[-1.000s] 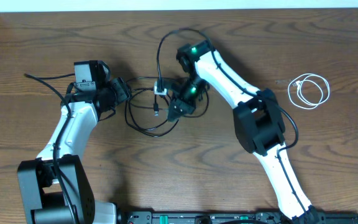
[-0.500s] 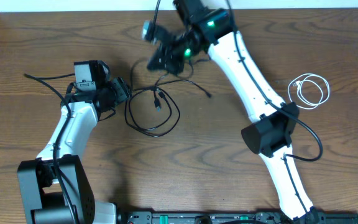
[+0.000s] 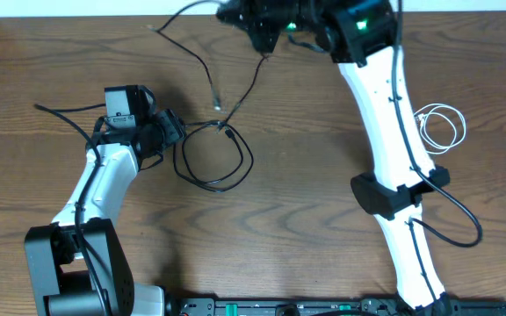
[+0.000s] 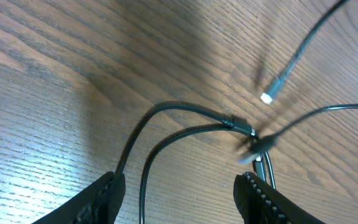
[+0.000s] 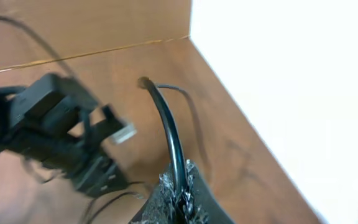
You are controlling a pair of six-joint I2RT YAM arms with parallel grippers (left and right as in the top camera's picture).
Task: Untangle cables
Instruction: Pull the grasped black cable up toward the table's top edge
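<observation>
Black cable [image 3: 227,129], a long thin cord with small plugs, hangs free at the 12 o'clock edge of the brown wooden table [image 3: 306,219], above a separate black cable's loose loop lying just toward 9 o'clock of the table's middle. The right gripper [image 3: 262,26] holds it high at 12 o'clock. In the right wrist view its fingers [image 5: 178,190] are pressed together on the cord, which rises out of them in a stiff arc. Two small plugs dangle in the air between that grip and the loop.

The left gripper [image 3: 172,127] sits at 9 o'clock of the loop. Its wrist view shows the fingers [image 4: 107,193] wide apart, with two strands running between them and neither one pinched. Those strands meet at a crossing toward 3 o'clock in that view, where the picture is too blurred to tell a knot from a simple overlap.

The shorter white cable [image 3: 422,118] lies coiled by itself at 3 o'clock, well apart from the black ones, so the tangle that is left seems to be in the black cords alone.

The main risk, as I judge it, is that a hanging plug could swing into the loop and catch. Otherwise a further pull from 12 o'clock should lift the held cable away and leave the loop lying. The cord is thin, so a sharp tug could slip it out of the right fingers.
</observation>
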